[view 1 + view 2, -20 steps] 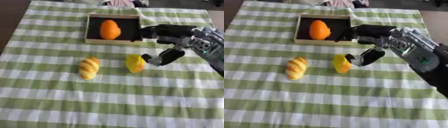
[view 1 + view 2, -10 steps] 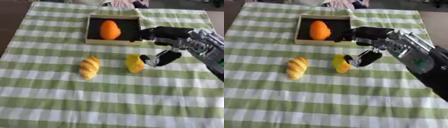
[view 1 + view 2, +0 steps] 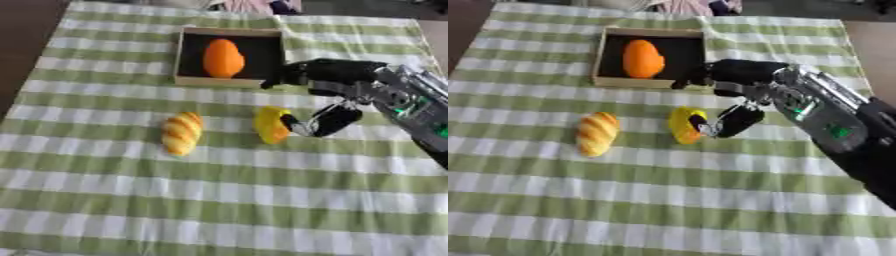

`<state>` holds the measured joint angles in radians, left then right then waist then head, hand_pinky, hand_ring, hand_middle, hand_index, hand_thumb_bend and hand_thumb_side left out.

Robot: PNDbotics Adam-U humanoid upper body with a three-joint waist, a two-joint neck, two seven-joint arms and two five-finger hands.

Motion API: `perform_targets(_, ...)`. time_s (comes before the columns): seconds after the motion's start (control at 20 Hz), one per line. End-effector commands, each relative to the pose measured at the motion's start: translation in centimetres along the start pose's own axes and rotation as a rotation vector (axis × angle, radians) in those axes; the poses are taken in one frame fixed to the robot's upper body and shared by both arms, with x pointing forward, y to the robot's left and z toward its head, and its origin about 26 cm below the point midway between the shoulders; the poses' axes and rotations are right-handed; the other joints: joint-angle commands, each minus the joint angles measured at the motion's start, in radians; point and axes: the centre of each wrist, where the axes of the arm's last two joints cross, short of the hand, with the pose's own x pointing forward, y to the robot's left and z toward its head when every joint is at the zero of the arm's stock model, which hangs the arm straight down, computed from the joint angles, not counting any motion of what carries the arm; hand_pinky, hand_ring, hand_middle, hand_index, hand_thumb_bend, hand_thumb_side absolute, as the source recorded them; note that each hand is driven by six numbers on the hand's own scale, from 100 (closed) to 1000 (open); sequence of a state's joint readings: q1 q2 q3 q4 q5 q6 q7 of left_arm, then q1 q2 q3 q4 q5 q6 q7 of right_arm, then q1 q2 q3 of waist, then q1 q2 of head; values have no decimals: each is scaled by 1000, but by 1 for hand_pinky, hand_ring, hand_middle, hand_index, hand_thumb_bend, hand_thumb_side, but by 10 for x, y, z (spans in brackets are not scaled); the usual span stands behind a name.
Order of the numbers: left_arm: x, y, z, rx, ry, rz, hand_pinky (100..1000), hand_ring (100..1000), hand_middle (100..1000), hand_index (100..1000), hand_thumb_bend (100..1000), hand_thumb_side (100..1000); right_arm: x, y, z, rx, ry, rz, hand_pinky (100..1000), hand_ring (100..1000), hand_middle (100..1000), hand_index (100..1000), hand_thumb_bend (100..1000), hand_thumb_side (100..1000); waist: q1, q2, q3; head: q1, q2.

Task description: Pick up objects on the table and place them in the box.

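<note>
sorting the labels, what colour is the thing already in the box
Orange, against the box's black inside; clearest in the left eye view.

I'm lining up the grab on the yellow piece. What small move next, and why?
Probably close the right hand round the yellow piece: its thumb already sits at the piece's right side, fingers reach above it, and nothing is gripped yet.

1. The table is covered by a cloth (image 3: 219, 200) checked in green and white stripes, by which nearly the whole view is filled.
2. A dark brown strip of floor (image 3: 22, 55) is seen past the cloth's left edge.
3. A paler brownish surface (image 3: 872, 45) is shown beyond the cloth's upper right corner.
4. Even, soft light is cast over the scene, and only faint shadows are left.
</note>
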<state>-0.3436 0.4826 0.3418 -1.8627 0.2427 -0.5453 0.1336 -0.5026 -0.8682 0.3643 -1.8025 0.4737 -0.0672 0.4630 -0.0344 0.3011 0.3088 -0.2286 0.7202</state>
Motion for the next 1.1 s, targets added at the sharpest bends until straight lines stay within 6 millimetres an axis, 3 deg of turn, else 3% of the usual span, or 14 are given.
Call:
perform_targets(0.05, 5, 1, -7, -17, -23, -3, 758, 746, 649, 822, 100, 571, -1, -7, 0, -6, 12, 29, 1000, 1000, 869, 960, 100, 386, 6, -21, -1, 4, -3)
perform_targets(0.45, 4, 1, -6, -19, -18, 0, 758, 745, 648, 822, 100, 571, 2, -6, -5, 12, 1, 37, 1000, 1000, 878, 968, 100, 387, 4, -20, 2, 1, 1)
perform_targets(1.1, 3, -1, -7, -20, -17, 13, 756, 742, 644, 824, 100, 570, -8, 5, -8, 3, 12, 150, 1000, 1000, 882, 974, 100, 387, 3, -1, 1, -5, -8)
